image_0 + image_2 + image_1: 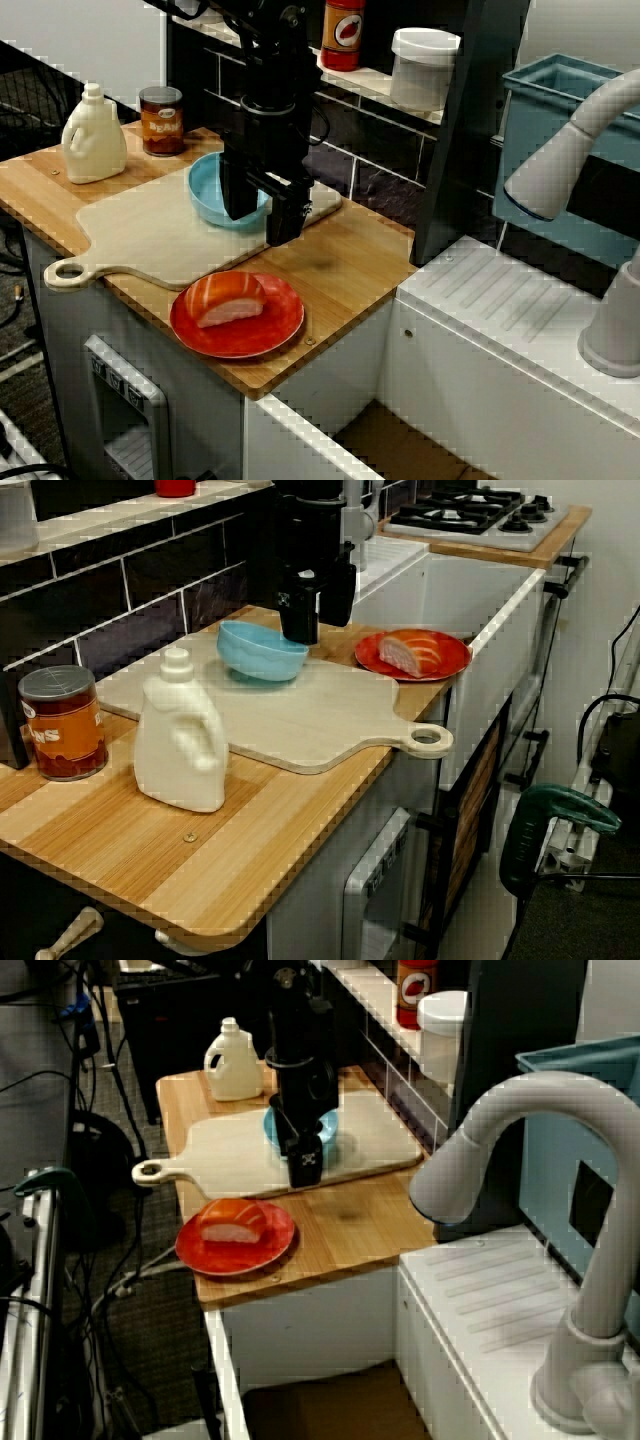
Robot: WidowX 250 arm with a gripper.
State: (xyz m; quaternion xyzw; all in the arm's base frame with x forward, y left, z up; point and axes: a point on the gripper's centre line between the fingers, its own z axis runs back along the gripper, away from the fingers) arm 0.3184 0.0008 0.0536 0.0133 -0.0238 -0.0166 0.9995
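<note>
Over the cutting board [150, 235], the gripper [262, 212] hangs low, jaws spread apart. The blue bowl [210, 190] sits just beside it, opposite the red plate [262, 338].

Wooden counter [350, 260] bears cutting board [150, 235], red plate [285, 318], white jug [93, 135], probably food can [161, 120].

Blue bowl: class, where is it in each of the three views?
View facing the shelf: blue bowl left of centre, partly behind the gripper.
View over the tap: blue bowl upper centre, behind the gripper.
View from the bottle end: blue bowl left of the gripper.
Shared landmark: red plate.
</note>
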